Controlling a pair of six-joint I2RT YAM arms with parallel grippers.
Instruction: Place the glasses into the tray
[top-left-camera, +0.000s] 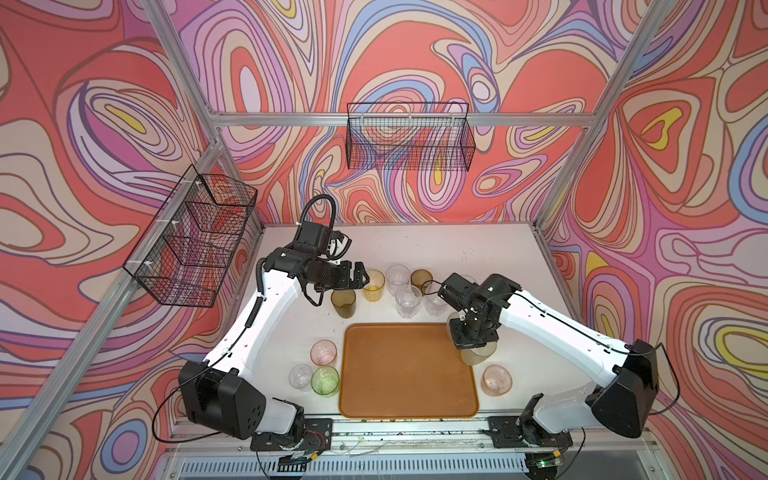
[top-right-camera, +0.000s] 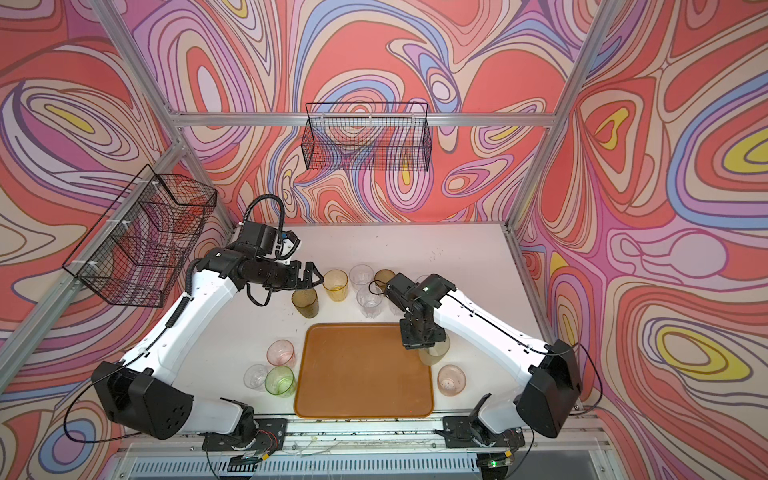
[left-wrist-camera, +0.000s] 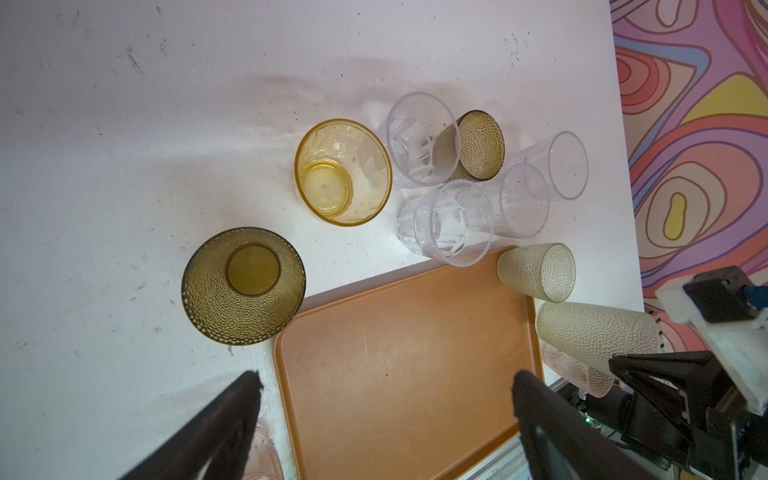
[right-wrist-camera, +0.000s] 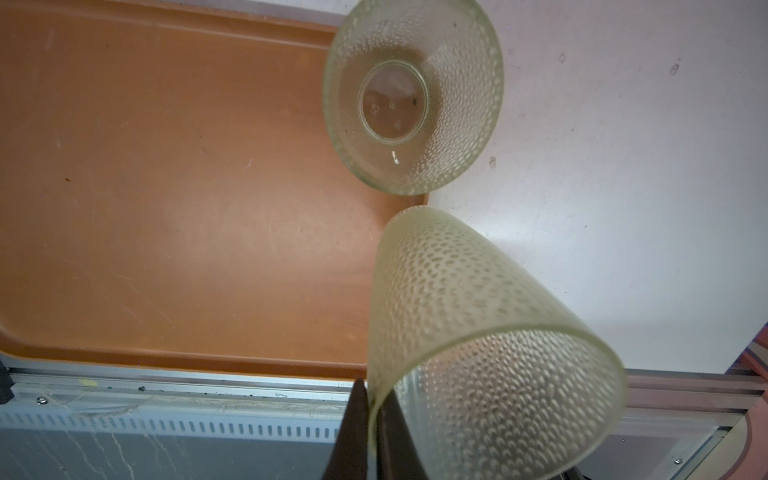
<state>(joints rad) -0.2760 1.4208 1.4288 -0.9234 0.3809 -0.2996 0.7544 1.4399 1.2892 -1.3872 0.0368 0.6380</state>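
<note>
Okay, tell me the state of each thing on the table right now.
left gripper: open, empty.
right gripper: shut on held frosted tumbler, at its rim.
held frosted tumbler: at tray right edge.
tray: flat, middle bare.
amber tumbler: upright on table.
olive tumbler: upright on table.
green tumbler: upright, left of tray.

The left wrist view's edge cuts off a pink glass.

Left pincer wide, right pincer pinched.
</note>
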